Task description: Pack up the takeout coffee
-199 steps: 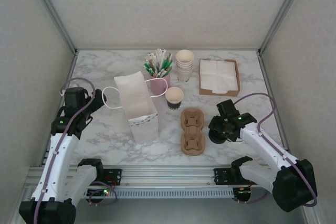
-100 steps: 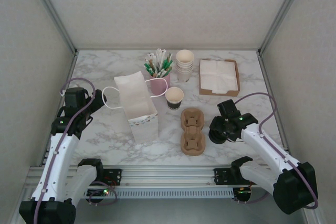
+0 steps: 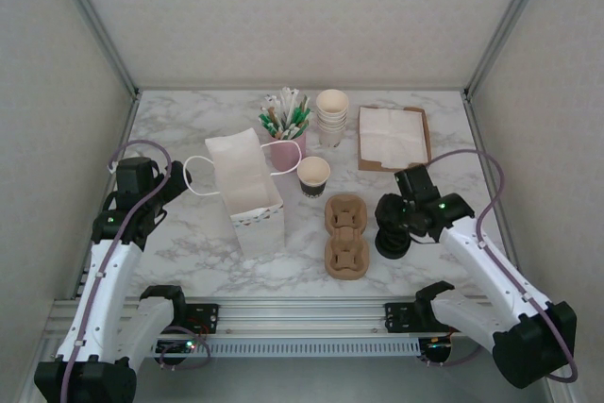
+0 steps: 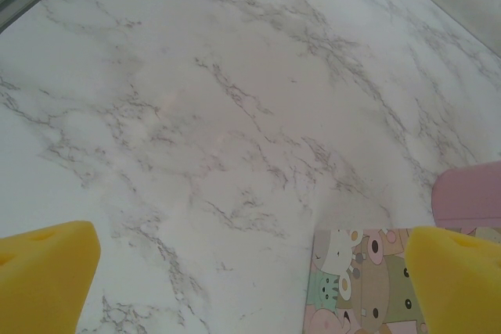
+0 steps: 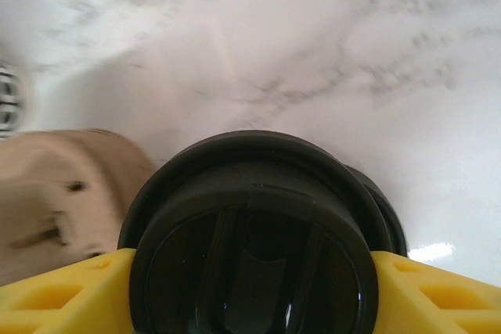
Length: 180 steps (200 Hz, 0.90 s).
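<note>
1. Standing lidless near the middle of the table, just behind the carrier: paper cup.
2. Bracketing the top black lid near the right edge: right gripper, part open; grip impossible to tell.
3. Hanging wide open and empty near the left edge: left gripper.
4. Awaiting lidding, then packing.

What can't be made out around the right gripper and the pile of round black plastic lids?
Top view: the right gripper covers the pile of round black plastic lids, hiding their number.
Right wrist view: whether the yellow fingers touch the top lid; its rim hides the contact.
</note>
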{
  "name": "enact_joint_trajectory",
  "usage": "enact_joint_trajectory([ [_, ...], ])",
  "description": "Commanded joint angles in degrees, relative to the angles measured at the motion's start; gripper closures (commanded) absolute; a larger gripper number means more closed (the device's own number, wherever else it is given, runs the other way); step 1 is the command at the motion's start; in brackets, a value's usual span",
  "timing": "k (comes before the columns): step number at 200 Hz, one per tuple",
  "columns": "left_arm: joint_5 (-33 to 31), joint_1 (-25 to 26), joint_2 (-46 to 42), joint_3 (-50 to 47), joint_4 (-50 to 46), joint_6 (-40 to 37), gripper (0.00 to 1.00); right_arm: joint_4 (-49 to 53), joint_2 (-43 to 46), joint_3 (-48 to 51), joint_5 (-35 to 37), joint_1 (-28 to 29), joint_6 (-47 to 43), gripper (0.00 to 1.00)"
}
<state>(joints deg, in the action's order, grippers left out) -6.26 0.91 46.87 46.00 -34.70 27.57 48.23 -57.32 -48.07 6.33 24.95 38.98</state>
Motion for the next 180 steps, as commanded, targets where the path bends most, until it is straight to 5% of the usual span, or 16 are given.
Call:
enact_joint_trajectory([
  [1,-0.76,-0.56,0.00,-0.37,-0.39,-0.84,0.00,0.97,-3.71,-7.43,0.23,2.91,-6.19,0.30],
  [54,-0.66,-0.71,-0.02,-0.34,-0.37,-0.83,0.00,-2.40,-19.09,-21.86,1.11,13.08,-16.65,0.28],
  [180,-0.25,-0.82,-0.19,-0.47,-0.17,-1.03,0.00,-3.70,-44.25,-41.33,0.93,16.62,-23.00,0.26],
])
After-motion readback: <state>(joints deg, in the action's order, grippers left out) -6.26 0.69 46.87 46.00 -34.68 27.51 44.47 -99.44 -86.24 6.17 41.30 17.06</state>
